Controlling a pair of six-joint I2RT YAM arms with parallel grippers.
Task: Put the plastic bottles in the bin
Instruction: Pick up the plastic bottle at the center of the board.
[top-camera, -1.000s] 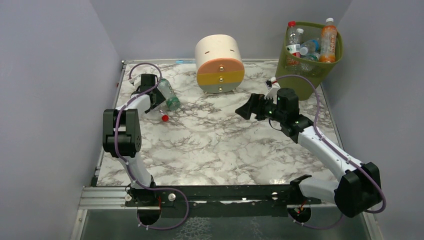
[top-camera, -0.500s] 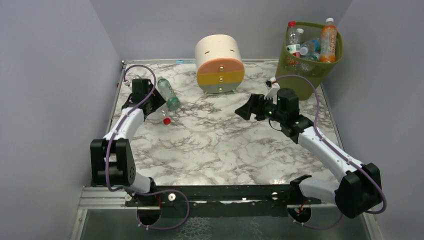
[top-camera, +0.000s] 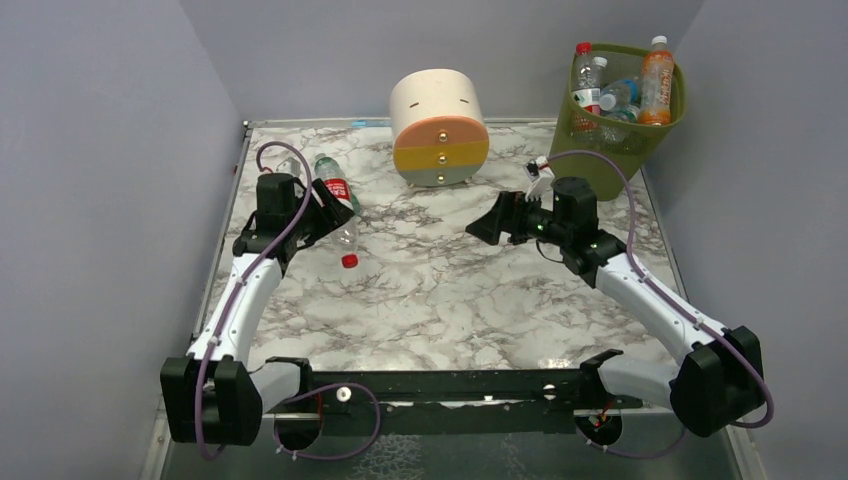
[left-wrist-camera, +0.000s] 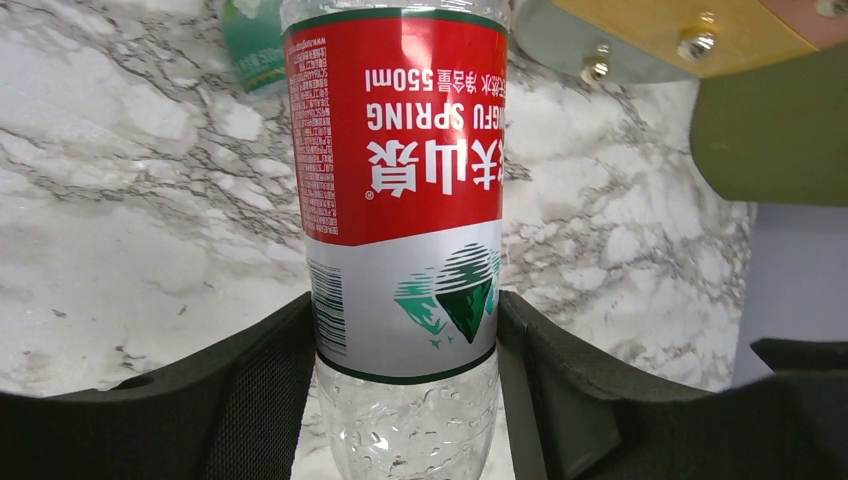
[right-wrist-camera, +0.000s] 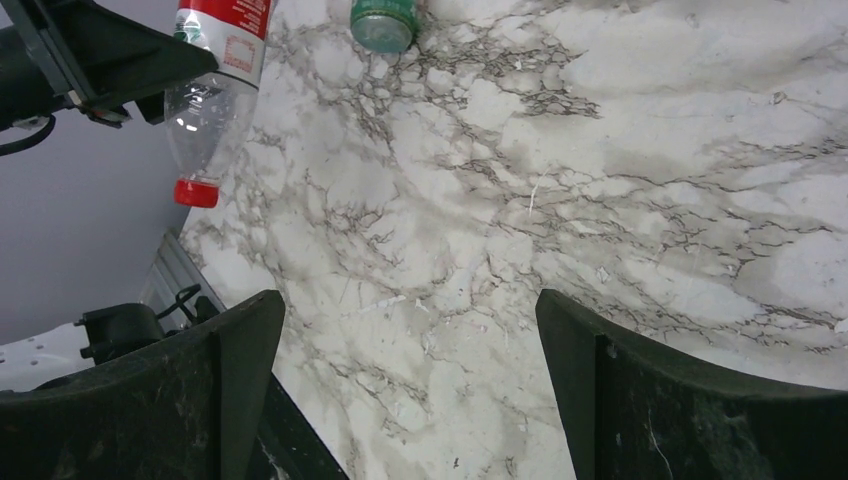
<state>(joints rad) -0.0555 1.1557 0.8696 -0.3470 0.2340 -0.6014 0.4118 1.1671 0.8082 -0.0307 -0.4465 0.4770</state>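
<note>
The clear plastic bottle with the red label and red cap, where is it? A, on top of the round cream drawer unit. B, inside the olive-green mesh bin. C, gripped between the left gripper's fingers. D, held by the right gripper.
C: in the left wrist view the black fingers of the left gripper press both sides of the clear plastic bottle with the red label and red cap.

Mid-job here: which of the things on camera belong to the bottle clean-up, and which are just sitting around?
Part of the job:
- red-labelled bottle, gripped by the left gripper
- green-labelled bottle, lying on the table
- bin, holding several bottles

Just lying about:
- round drawer unit, standing at the back of the table
</note>
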